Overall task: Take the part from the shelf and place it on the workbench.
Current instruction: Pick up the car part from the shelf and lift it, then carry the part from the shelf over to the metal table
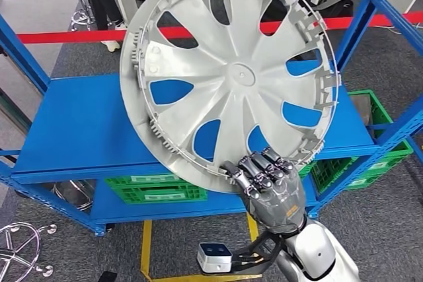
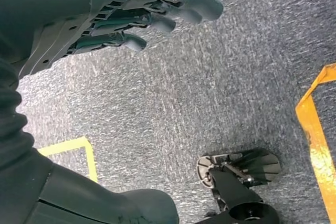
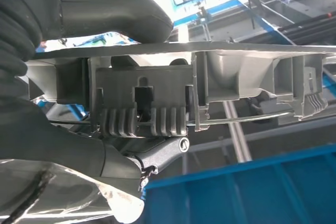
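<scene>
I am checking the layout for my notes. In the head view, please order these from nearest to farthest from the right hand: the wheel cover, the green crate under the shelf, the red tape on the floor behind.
1. Wheel cover: the right hand grips its lower rim.
2. Green crate: under the blue shelf, to the hand's left.
3. Red tape: farthest, behind the shelf.

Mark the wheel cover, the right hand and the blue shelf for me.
wheel cover (image 1: 240,74): head view, on its round centre hub.
right hand (image 1: 271,186): head view, on the back of the hand gripping the cover's lower rim.
blue shelf (image 1: 82,123): head view, on the bare shelf surface beside the cover.
</scene>
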Robot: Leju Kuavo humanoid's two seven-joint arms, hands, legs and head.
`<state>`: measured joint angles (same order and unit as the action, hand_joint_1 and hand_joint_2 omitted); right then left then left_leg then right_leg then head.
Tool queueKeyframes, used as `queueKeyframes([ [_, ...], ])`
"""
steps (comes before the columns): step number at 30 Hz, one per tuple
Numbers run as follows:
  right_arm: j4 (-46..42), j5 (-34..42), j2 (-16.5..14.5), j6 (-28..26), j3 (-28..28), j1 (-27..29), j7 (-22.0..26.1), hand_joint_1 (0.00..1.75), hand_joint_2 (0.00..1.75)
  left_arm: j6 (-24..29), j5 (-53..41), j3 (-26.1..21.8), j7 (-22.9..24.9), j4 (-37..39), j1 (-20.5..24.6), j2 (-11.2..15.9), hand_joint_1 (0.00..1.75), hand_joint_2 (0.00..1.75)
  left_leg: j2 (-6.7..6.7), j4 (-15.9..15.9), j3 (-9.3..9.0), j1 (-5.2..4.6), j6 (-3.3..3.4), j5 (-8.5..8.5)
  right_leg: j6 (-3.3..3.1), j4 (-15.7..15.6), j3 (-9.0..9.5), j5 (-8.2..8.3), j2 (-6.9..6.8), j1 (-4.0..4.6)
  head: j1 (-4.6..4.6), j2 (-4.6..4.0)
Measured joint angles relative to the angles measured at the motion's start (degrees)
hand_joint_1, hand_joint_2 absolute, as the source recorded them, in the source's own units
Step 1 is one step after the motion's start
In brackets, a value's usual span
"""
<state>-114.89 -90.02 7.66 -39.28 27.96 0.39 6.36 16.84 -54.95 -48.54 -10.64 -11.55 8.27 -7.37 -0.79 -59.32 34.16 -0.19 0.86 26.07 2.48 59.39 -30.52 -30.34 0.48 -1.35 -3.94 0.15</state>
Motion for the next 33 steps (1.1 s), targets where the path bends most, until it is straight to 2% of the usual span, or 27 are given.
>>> queueKeyframes([
  [2, 0.01, 0.02, 0.01, 0.0, 0.03, -0.06, -0.02, 1.75, 1.75, 0.01, 0.0, -0.02, 0.01, 0.01, -0.02, 0.17, 0.0, 1.75, 0.01, -1.16, 0.78, 0.1, -0.57, 1.2, -0.96, -0.16, -0.59, 0.39, -0.18, -0.14, 0.13, 0.0],
  [3, 0.01, 0.02, 0.01, 0.01, 0.03, -0.13, -0.06, 1.75, 1.75, 0.01, -0.01, -0.03, 0.02, 0.01, -0.01, 0.23, 0.0, 1.75, 0.04, -3.09, 1.57, 0.18, -0.87, 2.92, -1.52, -0.25, -0.97, 0.74, -0.32, -0.23, 0.25, 0.0],
  [5, 0.02, 0.03, 0.01, 0.01, 0.03, -0.23, -0.14, 1.75, 1.75, -0.01, -0.03, -0.03, 0.02, 0.01, 0.0, 0.23, 0.0, 1.75, 0.17, -9.78, 3.8, 0.39, -1.43, 7.48, -2.26, -0.25, -1.81, 1.36, -0.58, -0.16, 0.48, 0.0],
  [6, 0.02, 0.02, 0.01, 0.01, 0.03, -0.24, -0.15, 1.75, 1.75, -0.01, -0.05, -0.03, 0.03, 0.01, -0.01, 0.22, 0.0, 1.75, 0.19, -13.1, 4.72, 0.48, -1.58, 9.1, -2.43, -0.22, -2.21, 1.65, -0.69, -0.06, 0.5, 0.0],
  [7, 0.03, 0.02, 0.01, 0.01, 0.05, -0.24, -0.15, 1.75, 1.75, -0.01, -0.06, -0.03, 0.04, 0.01, -0.01, 0.23, 0.0, 1.75, 0.21, -15.06, 4.96, 0.53, -1.62, 9.7, -2.49, -0.19, -2.58, 1.94, -0.78, 0.03, 0.5, 0.0],
  [8, 0.03, 0.01, 0.01, 0.01, 0.07, -0.24, -0.15, 1.75, 1.75, -0.01, -0.07, -0.03, 0.06, 0.01, -0.01, 0.24, 0.0, 1.75, 0.22, -14.97, 4.27, 0.54, -1.54, 9.2, -2.51, -0.18, -2.91, 2.22, -0.84, 0.12, 0.5, 0.0],
  [9, 0.03, 0.01, 0.01, 0.01, 0.08, -0.24, -0.15, 1.75, 1.75, 0.0, -0.07, -0.03, 0.08, 0.01, 0.0, 0.26, 0.0, 1.75, 0.23, -12.75, 2.57, 0.52, -1.33, 7.81, -2.5, -0.17, -3.19, 2.5, -0.87, 0.2, 0.5, 0.0],
  [10, 0.03, 0.01, 0.01, 0.01, 0.08, -0.26, -0.15, 1.75, 1.75, 0.01, -0.08, -0.03, 0.09, 0.0, 0.03, 0.28, 0.0, 1.75, 0.23, -8.98, 0.15, 0.45, -0.98, 6.07, -2.45, -0.17, -3.39, 2.75, -0.89, 0.27, 0.49, 0.0],
  [12, 0.03, 0.01, 0.01, 0.0, 0.08, -0.31, -0.21, 1.75, 1.75, 0.02, -0.1, -0.03, 0.09, 0.01, 0.13, 0.34, 0.0, 1.75, 0.23, -1.61, -4.16, 0.16, -0.23, 4.15, -2.18, -0.19, -3.73, 3.3, -0.94, 0.43, 0.45, 0.0],
  [13, 0.03, 0.02, 0.01, 0.0, 0.08, -0.36, -0.27, 1.75, 1.75, 0.03, -0.11, -0.03, 0.09, 0.01, 0.19, 0.37, 0.0, 1.75, 0.22, 0.42, -5.16, -0.01, 0.04, 3.9, -1.92, -0.24, -3.92, 3.65, -0.98, 0.44, 0.44, 0.0],
  [14, 0.03, 0.02, 0.01, 0.0, 0.08, -0.4, -0.32, 1.75, 1.75, 0.04, -0.13, -0.03, 0.09, 0.01, 0.23, 0.39, 0.0, 1.75, 0.21, 1.22, -5.35, -0.16, 0.2, 3.98, -1.6, -0.34, -4.13, 4.07, -1.02, 0.42, 0.43, 0.0],
  [16, 0.03, 0.03, 0.01, 0.0, 0.08, -0.41, -0.37, 1.75, 1.75, 0.05, -0.16, -0.04, 0.1, 0.01, 0.23, 0.39, 0.0, 1.75, 0.31, 1.88, -4.84, -0.12, 0.55, 3.14, -0.88, -0.5, -4.52, 4.53, -0.98, 0.34, 0.44, 0.0],
  [17, 0.03, 0.03, 0.01, -0.01, 0.09, -0.41, -0.37, 1.75, 1.75, 0.06, -0.18, -0.04, 0.1, 0.01, 0.23, 0.38, 0.0, 1.75, 0.41, 2.22, -4.49, -0.01, 0.83, 2.57, -0.58, -0.04, -4.97, 3.73, -0.91, 0.33, 0.4, 0.0],
  [18, 0.03, 0.03, 0.01, -0.01, 0.09, -0.41, -0.37, 1.75, 1.75, 0.06, -0.2, -0.05, 0.11, 0.0, 0.25, 0.38, 0.0, 1.75, 0.51, 2.54, -4.05, 0.11, 1.15, 1.92, -0.36, 1.36, -5.59, 2.05, -0.8, 0.34, 0.32, 0.0],
  [19, 0.03, 0.03, 0.01, -0.01, 0.1, -0.41, -0.37, 1.75, 1.75, 0.06, -0.23, -0.05, 0.11, 0.0, 0.28, 0.39, 0.0, 1.75, 0.61, 2.69, -3.53, 0.18, 1.4, 1.35, -0.24, 3.98, -6.51, -0.44, -0.71, 0.31, 0.23, 0.0],
  [21, 0.03, 0.0, 0.01, 0.0, 0.13, -0.37, -0.35, 1.75, 1.75, 0.05, -0.28, -0.07, 0.11, 0.0, 0.28, 0.42, 0.0, 1.75, 0.63, 2.62, -2.15, 0.02, 1.71, 0.33, -0.01, 11.13, -8.44, -5.0, -0.63, 0.3, 0.08, 0.0],
  [22, 0.04, -0.01, 0.01, 0.0, 0.14, -0.33, -0.33, 1.75, 1.75, 0.04, -0.33, -0.07, 0.11, 0.01, 0.25, 0.4, 0.0, 1.75, 0.64, 2.57, -1.42, -0.07, 1.72, -0.2, 0.09, 13.85, -8.83, -5.83, -0.62, 0.29, 0.07, 0.0],
  [23, 0.06, -0.01, 0.01, 0.0, 0.14, -0.3, -0.32, 1.75, 1.75, 0.04, -0.38, -0.07, 0.11, 0.01, 0.2, 0.39, 0.0, 1.75, 0.64, 2.51, -0.7, -0.13, 1.68, -0.7, 0.14, 14.85, -8.41, -5.41, -0.62, 0.3, 0.06, 0.0],
  [24, 0.08, 0.01, 0.01, 0.0, 0.13, -0.28, -0.33, 1.75, 1.75, 0.04, -0.44, -0.08, 0.11, 0.01, 0.16, 0.38, 0.0, 1.75, 0.64, 2.41, 0.01, -0.16, 1.59, -1.2, 0.13, 13.79, -7.0, -3.97, -0.61, 0.3, 0.05, 0.0],
  [25, 0.09, 0.01, 0.01, 0.0, 0.12, -0.29, -0.33, 1.75, 1.75, 0.04, -0.51, -0.08, 0.11, 0.01, 0.13, 0.38, 0.0, 1.75, 0.63, 2.27, 0.66, -0.17, 1.45, -1.66, 0.06, 10.74, -4.59, -2.21, -0.61, 0.3, 0.04, 0.0],
  [26, 0.09, 0.02, 0.01, 0.0, 0.11, -0.31, -0.33, 1.75, 1.75, 0.06, -0.57, -0.09, 0.09, 0.01, 0.1, 0.39, 0.0, 1.75, 0.61, 2.07, 1.26, -0.23, 1.24, -2.06, -0.04, 6.58, -1.73, -1.24, -0.61, 0.34, 0.03, 0.0],
  [27, 0.06, 0.02, 0.01, -0.01, 0.1, -0.3, -0.33, 1.75, 1.75, 0.09, -0.66, -0.1, 0.04, 0.01, 0.07, 0.39, 0.0, 1.75, 0.58, 1.81, 1.77, -0.3, 1.0, -2.44, -0.19, 2.41, 1.07, -0.97, -0.57, 0.4, 0.07, 0.0],
  [28, 0.04, 0.02, 0.01, -0.01, 0.1, -0.25, -0.32, 1.75, 1.75, 0.16, -0.77, -0.11, -0.04, 0.01, 0.04, 0.4, 0.0, 1.75, 0.57, 1.57, 2.18, -0.36, 0.73, -2.86, -0.35, -0.66, 2.99, -1.26, -0.52, 0.5, 0.09, 0.0],
  [29, 0.02, 0.02, 0.01, -0.01, 0.09, -0.17, -0.32, 1.75, 1.75, 0.23, -0.9, -0.12, -0.16, 0.01, 0.0, 0.42, 0.0, 1.75, 0.56, 1.44, 2.5, -0.37, 0.44, -3.33, -0.54, -2.28, 3.88, -1.79, -0.46, 0.64, 0.1, 0.0],
  [31, 0.01, 0.02, 0.01, -0.02, 0.04, 0.04, -0.28, 1.75, 1.75, 0.36, -1.17, -0.14, -0.4, 0.01, -0.16, 0.56, 0.0, 1.75, 0.52, 1.32, 2.96, -0.28, -0.15, -4.07, -1.17, -2.73, 3.34, -1.4, -0.52, 0.66, 0.08, 0.0],
  [32, 0.01, 0.02, 0.01, -0.01, 0.0, 0.1, -0.25, 1.75, 1.75, 0.38, -1.28, -0.16, -0.49, 0.01, -0.27, 0.66, 0.0, 1.75, 0.51, 0.89, 3.29, -0.22, -0.49, -3.42, -1.65, -2.74, 2.82, -0.92, -0.62, 0.56, 0.13, 0.0],
  [33, 0.0, 0.02, 0.01, -0.01, -0.03, 0.15, -0.2, 1.75, 1.75, 0.38, -1.36, -0.17, -0.54, 0.01, -0.39, 0.75, 0.0, 1.75, 0.49, -0.37, 3.77, -0.14, -0.84, -1.74, -2.15, -2.82, 2.28, -0.33, -0.75, 0.43, 0.22, 0.0],
])
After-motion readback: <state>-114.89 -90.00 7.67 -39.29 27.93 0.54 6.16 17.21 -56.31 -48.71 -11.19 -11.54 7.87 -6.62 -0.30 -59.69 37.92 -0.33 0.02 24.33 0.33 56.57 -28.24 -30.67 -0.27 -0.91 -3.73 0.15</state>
